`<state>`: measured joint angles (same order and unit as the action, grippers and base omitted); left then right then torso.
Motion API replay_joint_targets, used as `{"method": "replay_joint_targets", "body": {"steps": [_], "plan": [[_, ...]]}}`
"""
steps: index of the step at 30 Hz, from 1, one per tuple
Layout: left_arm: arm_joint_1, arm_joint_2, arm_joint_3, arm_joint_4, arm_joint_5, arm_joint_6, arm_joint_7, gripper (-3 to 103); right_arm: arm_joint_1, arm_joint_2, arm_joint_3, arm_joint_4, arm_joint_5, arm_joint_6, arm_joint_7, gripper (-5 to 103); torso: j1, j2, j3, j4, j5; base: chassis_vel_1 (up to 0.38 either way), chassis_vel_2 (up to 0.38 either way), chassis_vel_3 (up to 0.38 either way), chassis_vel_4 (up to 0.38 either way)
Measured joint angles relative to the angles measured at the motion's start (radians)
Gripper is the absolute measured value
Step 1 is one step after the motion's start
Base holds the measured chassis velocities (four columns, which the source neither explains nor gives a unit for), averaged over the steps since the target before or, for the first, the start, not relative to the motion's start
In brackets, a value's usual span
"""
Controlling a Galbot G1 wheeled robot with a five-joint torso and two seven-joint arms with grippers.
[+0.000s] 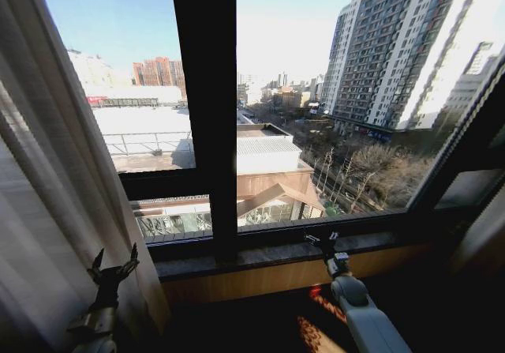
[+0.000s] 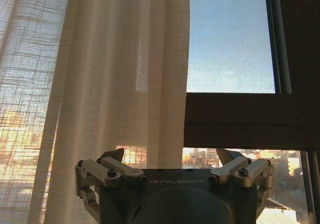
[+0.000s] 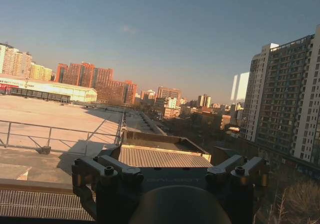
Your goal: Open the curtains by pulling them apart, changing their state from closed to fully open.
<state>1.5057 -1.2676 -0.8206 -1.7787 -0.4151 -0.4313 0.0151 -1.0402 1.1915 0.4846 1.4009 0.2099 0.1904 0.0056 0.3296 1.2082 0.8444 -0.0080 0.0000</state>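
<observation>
Sunlit window (image 1: 316, 116), city beyond. Sheer curtains (image 1: 47, 211) gathered at frame left: light, soft, pleated; best pinched along free edge. Left gripper (image 1: 113, 272) and right gripper (image 1: 323, 242) jaws spread, empty.

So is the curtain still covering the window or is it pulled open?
Pulled open on this side: the curtain is bunched at the left, and the window shows the city. Its right edge is too dark to tell.

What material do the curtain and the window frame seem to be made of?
The curtain looks like thin, loosely woven fabric, perhaps linen: light passes through and the weave shows. The window frame looks like dark matte metal or painted wood; which one is unclear.
</observation>
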Motion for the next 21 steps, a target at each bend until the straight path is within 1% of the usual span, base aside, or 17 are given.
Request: {"method": "replay_joint_targets", "body": {"steps": [4, 5, 6, 7, 8, 11, 12, 13, 14, 15, 16, 18, 19, 20, 21], "plan": [[-0.001, 0.000, 0.000, 0.000, 0.000, 0.001, 0.000, 100, 0.000, 0.000, 0.000, 0.000, 0.000, 0.000, 0.000, 100, 0.000, 0.000, 0.000, 0.0001, 0.0000, 0.000, 0.000, 0.000, 0.000], [-0.004, 0.000, 0.001, 0.000, 0.000, 0.005, 0.000, 100, 0.000, 0.000, 0.000, 0.000, 0.000, 0.000, 0.000, 100, 0.000, 0.000, 0.000, 0.0001, 0.0000, 0.000, 0.000, 0.000, 0.000], [-0.015, -0.001, 0.008, 0.002, 0.003, 0.022, -0.001, 100, 0.000, 0.000, 0.000, 0.000, 0.000, 0.000, 0.000, 100, 0.000, 0.000, 0.000, 0.0004, 0.0002, 0.000, 0.000, 0.000, 0.000], [-0.015, -0.001, 0.008, 0.002, 0.003, 0.022, -0.001, 100, 0.000, 0.000, 0.000, 0.000, 0.000, 0.000, 0.000, 100, 0.000, 0.000, 0.000, 0.0004, 0.0002, 0.000, 0.000, 0.000, 0.000], [-0.032, -0.003, 0.017, 0.006, 0.007, 0.046, -0.001, 100, 0.000, 0.000, 0.000, 0.000, 0.000, 0.000, 0.000, 100, 0.000, 0.000, 0.000, 0.0003, 0.0001, 0.000, 0.000, 0.000, 0.000], [-0.098, -0.011, 0.056, 0.020, 0.025, 0.142, -0.007, 100, 0.000, 0.000, 0.000, 0.000, 0.000, 0.000, 0.000, 100, 0.000, 0.000, 0.000, -0.0001, 0.0000, 0.000, 0.000, 0.000, 0.000], [-0.098, -0.011, 0.056, 0.020, 0.025, 0.142, -0.007, 100, 0.000, 0.000, 0.000, 0.000, 0.000, 0.000, 0.000, 100, 0.000, 0.000, 0.000, -0.0001, 0.0000, 0.000, 0.000, 0.000, 0.000], [-0.113, -0.013, 0.065, 0.023, 0.029, 0.164, -0.009, 100, 0.000, 0.000, 0.000, 0.000, 0.000, 0.000, 0.000, 100, 0.000, 0.000, 0.000, -0.0001, 0.0000, 0.000, 0.000, 0.000, 0.000], [-0.141, -0.016, 0.081, 0.029, 0.036, 0.205, -0.012, 100, 0.000, 0.000, 0.000, 0.000, 0.000, 0.000, 0.000, 100, 0.000, 0.000, 0.000, 0.0000, 0.0000, 0.000, 0.000, 0.000, 0.000], [-0.141, -0.016, 0.081, 0.029, 0.036, 0.205, -0.012, 100, 0.000, 0.000, 0.000, 0.000, 0.000, 0.000, 0.000, 100, 0.000, 0.000, 0.000, 0.0000, 0.0000, 0.000, 0.000, 0.000, 0.000], [-0.166, -0.019, 0.096, 0.034, 0.043, 0.242, -0.015, 100, 0.000, 0.000, 0.000, 0.000, 0.000, 0.000, 0.000, 100, 0.000, 0.000, 0.000, 0.0000, 0.0001, 0.000, 0.000, 0.000, 0.000], [-0.201, -0.023, 0.116, 0.041, 0.052, 0.293, -0.018, 100, 0.000, 0.000, 0.000, 0.000, 0.000, 0.000, 0.000, 100, 0.000, 0.000, 0.000, -0.0001, 0.0000, 0.000, 0.000, 0.000, 0.000], [-0.239, -0.028, 0.139, 0.049, 0.062, 0.349, -0.022, 100, 0.000, 0.000, 0.000, 0.000, 0.000, 0.000, 0.000, 100, 0.000, 0.000, 0.000, 0.0000, 0.0000, 0.000, 0.000, 0.000, 0.000], [-0.256, -0.030, 0.148, 0.053, 0.067, 0.374, -0.024, 100, 0.000, 0.000, 0.000, 0.000, 0.000, 0.000, 0.000, 100, 0.000, 0.000, 0.000, -0.0001, 0.0001, 0.000, 0.000, 0.000, 0.000], [-0.256, -0.030, 0.148, 0.053, 0.067, 0.374, -0.024, 100, 0.000, 0.000, 0.000, 0.000, 0.000, 0.000, 0.000, 100, 0.000, 0.000, 0.000, -0.0001, 0.0001, 0.000, 0.000, 0.000, 0.000]]}}
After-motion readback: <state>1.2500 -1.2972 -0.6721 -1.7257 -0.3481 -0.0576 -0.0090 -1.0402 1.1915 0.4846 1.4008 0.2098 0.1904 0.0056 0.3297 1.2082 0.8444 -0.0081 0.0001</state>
